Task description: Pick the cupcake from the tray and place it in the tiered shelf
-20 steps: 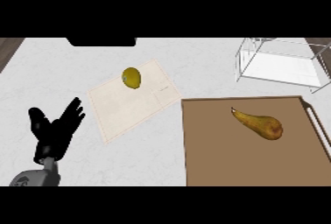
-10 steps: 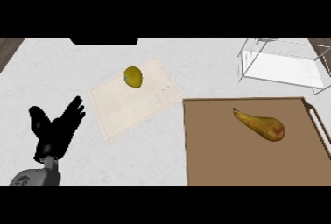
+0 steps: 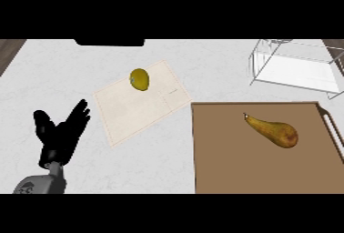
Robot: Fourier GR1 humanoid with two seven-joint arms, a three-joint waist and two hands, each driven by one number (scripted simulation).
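A brown tray (image 3: 228, 164) fills the lower right of the head view. On it lies a brownish-yellow pear (image 3: 274, 131); I see no cupcake anywhere. The tiered shelf (image 3: 295, 68), a clear wire-framed rack with a white base, stands at the back right. My left hand (image 3: 60, 132) rests open at the lower left, fingers up, well away from the tray and shelf. My right hand does not show.
A beige cloth napkin (image 3: 138, 111) lies angled in the middle of the white counter, with a yellow-green lemon (image 3: 139, 79) on its far corner. A dark object (image 3: 109, 42) sits at the counter's back edge.
The view has shifted slightly, so everything sits a little further right in the picture. The left hand has not moved visibly.
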